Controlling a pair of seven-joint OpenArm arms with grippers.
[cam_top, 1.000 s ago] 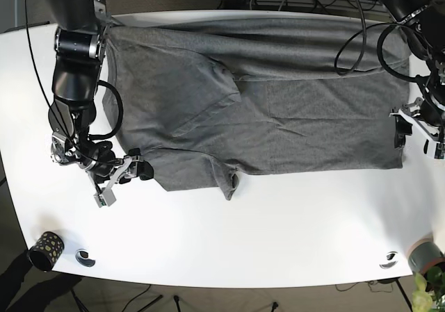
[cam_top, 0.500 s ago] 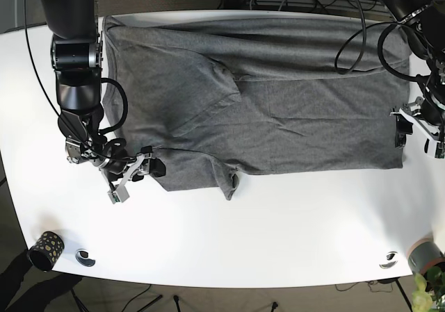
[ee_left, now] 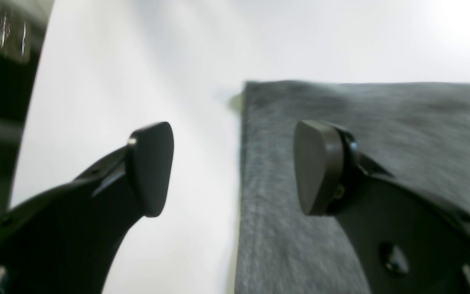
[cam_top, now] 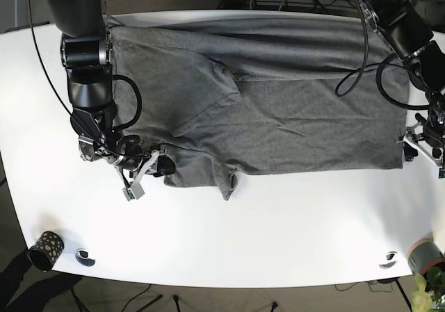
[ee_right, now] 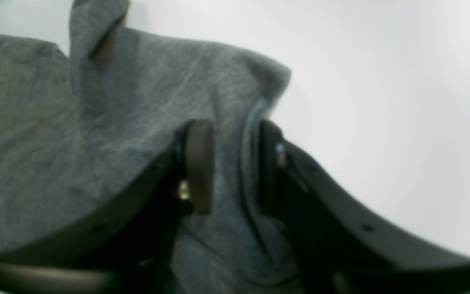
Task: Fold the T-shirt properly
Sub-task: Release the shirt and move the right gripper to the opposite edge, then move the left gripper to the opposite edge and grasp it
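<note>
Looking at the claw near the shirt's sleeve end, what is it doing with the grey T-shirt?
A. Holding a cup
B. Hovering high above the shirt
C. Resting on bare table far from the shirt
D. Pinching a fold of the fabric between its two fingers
D: in the right wrist view, the right end effector has a bunched fold of the grey T-shirt squeezed between its two fingers.

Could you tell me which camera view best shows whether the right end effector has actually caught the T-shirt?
The right wrist view: the right end effector has a bunched fold of the T-shirt between its fingers. The base view shows that end effector only small, at the shirt's lower corner. The left wrist view shows the open left end effector, not the right one.
</note>
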